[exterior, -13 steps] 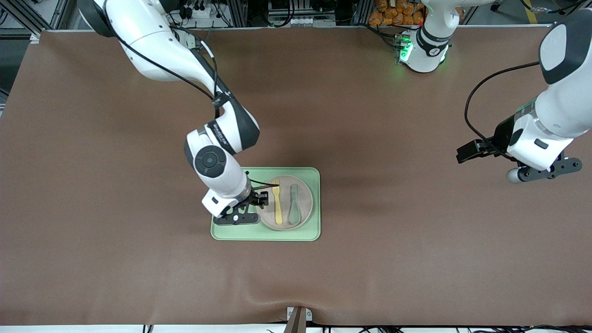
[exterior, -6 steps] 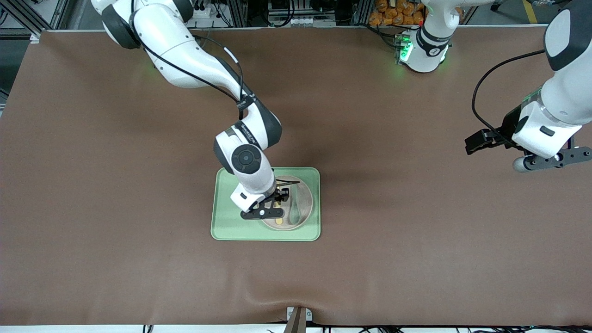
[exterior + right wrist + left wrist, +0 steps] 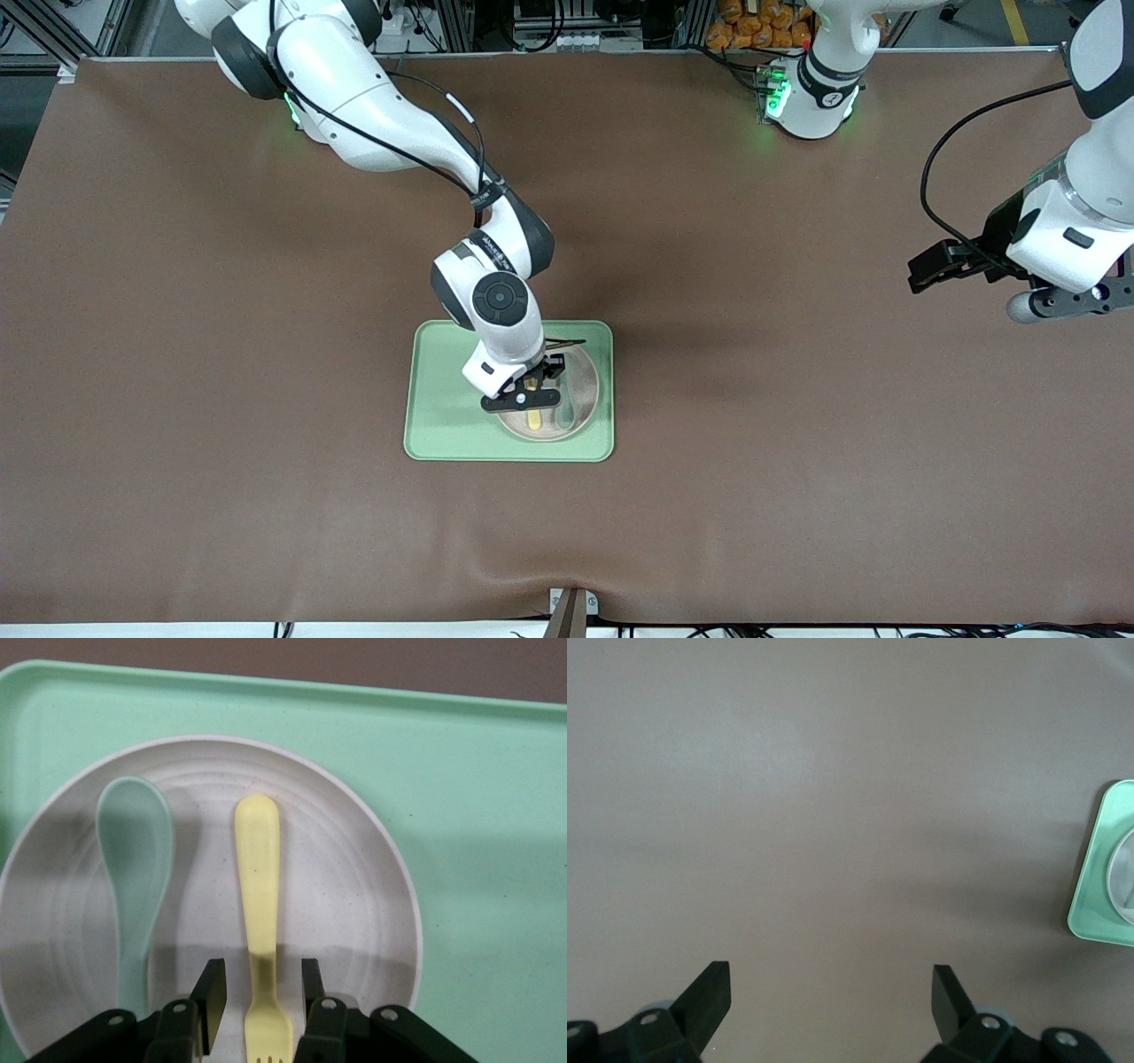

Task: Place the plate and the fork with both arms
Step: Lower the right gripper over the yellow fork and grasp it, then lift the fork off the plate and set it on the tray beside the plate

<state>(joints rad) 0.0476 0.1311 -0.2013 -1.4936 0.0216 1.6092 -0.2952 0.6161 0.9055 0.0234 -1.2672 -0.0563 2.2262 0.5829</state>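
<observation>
The pale speckled plate (image 3: 582, 383) (image 3: 345, 895) lies in the light-green tray (image 3: 443, 399) (image 3: 487, 815). On the plate rest the pale-yellow fork (image 3: 536, 420) (image 3: 258, 868) and a muted-green spoon (image 3: 567, 409) (image 3: 135, 859), side by side. My right gripper (image 3: 529, 391) (image 3: 261, 988) is low over the plate and open. Its fingers straddle the fork's neck near the tines, with a small gap showing on each side. My left gripper (image 3: 1067, 303) (image 3: 831, 979) hangs open and empty over bare table at the left arm's end, where that arm waits.
A brown mat covers the whole table (image 3: 753, 443). The tray's corner (image 3: 1103, 868) shows at the edge of the left wrist view. The spoon lies close beside one right finger.
My right gripper has moved from the tray's bare part beside the plate to over the fork, and its fingers have narrowed around it. The left arm has drifted toward its end of the table.
</observation>
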